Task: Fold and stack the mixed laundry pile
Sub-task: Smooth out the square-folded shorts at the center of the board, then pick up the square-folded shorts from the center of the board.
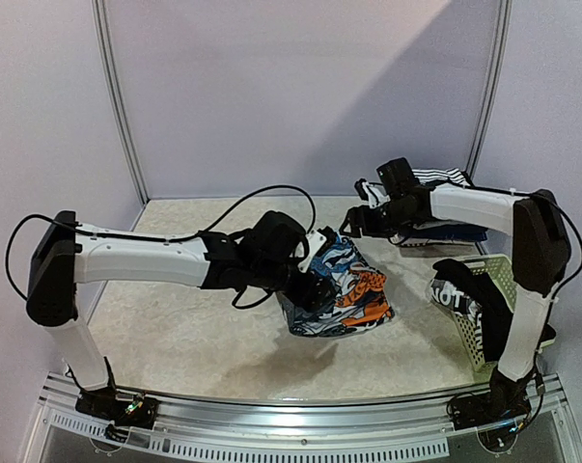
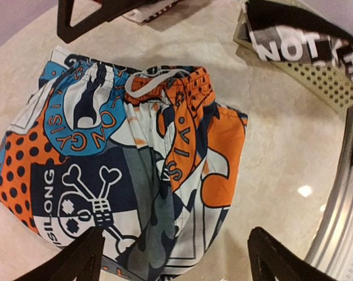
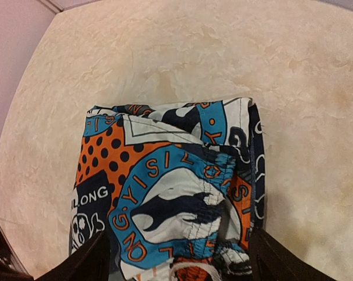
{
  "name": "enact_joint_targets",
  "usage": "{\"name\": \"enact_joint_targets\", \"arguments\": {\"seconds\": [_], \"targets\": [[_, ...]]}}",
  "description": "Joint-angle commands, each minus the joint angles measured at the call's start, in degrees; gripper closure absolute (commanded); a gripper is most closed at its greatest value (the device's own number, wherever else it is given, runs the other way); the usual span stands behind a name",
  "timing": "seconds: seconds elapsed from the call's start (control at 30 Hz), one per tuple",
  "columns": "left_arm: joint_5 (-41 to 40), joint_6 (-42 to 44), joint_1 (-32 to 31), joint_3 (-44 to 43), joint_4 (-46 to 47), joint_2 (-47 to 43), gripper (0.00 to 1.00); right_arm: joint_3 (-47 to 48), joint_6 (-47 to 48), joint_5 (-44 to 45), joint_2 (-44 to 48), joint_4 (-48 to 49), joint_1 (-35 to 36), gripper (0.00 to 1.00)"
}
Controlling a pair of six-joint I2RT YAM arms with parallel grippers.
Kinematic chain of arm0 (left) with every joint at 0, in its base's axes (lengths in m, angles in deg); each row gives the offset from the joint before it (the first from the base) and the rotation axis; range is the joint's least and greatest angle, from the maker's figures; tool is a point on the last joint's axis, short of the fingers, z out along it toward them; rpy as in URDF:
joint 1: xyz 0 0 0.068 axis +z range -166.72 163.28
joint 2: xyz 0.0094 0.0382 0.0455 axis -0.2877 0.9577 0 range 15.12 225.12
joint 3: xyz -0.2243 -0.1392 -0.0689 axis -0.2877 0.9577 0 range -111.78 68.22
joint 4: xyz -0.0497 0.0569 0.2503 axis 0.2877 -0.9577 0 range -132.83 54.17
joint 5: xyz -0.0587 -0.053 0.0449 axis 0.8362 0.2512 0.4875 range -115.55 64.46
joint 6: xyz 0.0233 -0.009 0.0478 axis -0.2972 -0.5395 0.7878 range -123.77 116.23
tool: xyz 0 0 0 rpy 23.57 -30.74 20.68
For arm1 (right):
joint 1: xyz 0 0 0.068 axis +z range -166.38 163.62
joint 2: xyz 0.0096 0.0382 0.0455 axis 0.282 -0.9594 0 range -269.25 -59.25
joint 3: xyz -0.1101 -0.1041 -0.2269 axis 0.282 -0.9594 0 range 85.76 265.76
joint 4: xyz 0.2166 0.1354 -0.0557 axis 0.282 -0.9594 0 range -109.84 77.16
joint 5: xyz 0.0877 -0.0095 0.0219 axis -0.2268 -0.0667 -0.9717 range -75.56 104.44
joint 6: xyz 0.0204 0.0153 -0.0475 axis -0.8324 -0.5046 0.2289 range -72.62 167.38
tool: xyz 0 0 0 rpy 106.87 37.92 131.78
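1. Printed shorts [image 1: 344,289] fill the table centre. Left gripper [image 2: 176,234] and right gripper [image 3: 182,246] both hang over them, jaws spread wide.
2. Left arm [image 1: 146,260] spans left edge to centre and blocks a straight pass across mid-table.
3. Right side is tight: white lattice basket [image 1: 498,280] tipped at the edge, black-and-white garment [image 1: 455,294] hanging out, right arm [image 1: 532,241] upright beside it.
4. Back right is taken by the striped garment [image 1: 443,177] on dark folded cloth [image 1: 455,233].
5. Bare table [image 1: 175,338] near-left, below the left arm, and along the back-left.
6. Frame posts [image 1: 117,96] and walls close the back.
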Motion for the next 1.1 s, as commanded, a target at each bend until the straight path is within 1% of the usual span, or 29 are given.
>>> {"name": "enact_joint_targets", "arguments": {"seconds": [0.0,0.03,0.07,0.13,0.23,0.37,0.43,0.5,0.57,0.7,0.9,1.07], "targets": [[-2.9,10.5,-2.7,-3.2,-2.9,2.4,0.04,-8.7,-1.2,8.6,10.4,1.3,0.1,0.13],[-4.4,12.0,-3.1,-5.1,-4.1,3.8,0.01,-10.9,-2.0,10.5,12.9,1.9,0.1,0.11],[-6.5,13.1,-3.5,-7.5,-5.1,5.6,0.01,-13.4,-2.8,12.3,14.6,2.5,0.1,0.08],[-7.8,14.6,-3.9,-12.5,-7.6,9.4,0.00,-19.2,-5.1,15.0,19.5,3.7,0.0,0.02],[-8.2,18.8,-5.1,-17.1,-7.2,14.1,0.00,-26.7,-8.6,19.1,27.0,5.7,-0.2,0.01],[-13.0,26.8,-8.2,-23.4,-7.1,21.7,0.00,-35.1,-13.9,25.1,37.1,6.1,-0.9,0.01],[-14.8,30.5,-9.4,-27.8,-8.9,25.7,0.00,-39.2,-16.9,26.3,42.2,6.6,-1.6,0.01],[-15.2,32.0,-10.0,-32.2,-11.3,29.3,0.00,-42.5,-19.3,27.2,48.7,7.0,-1.9,0.01],[-15.4,32.4,-10.1,-35.8,-13.4,32.4,0.00,-44.1,-20.5,29.5,53.4,5.4,-2.0,0.01],[-18.4,33.4,-10.0,-42.3,-16.7,37.8,0.00,-44.4,-20.9,34.0,58.7,0.9,-2.3,0.01],[-22.8,34.5,-9.8,-45.1,-16.9,41.7,0.00,-44.1,-19.7,34.3,63.3,-1.7,-2.3,0.01],[-26.9,35.4,-9.3,-45.1,-13.7,43.5,0.01,-44.1,-19.2,34.2,64.2,-2.0,-2.3,0.01]]}}
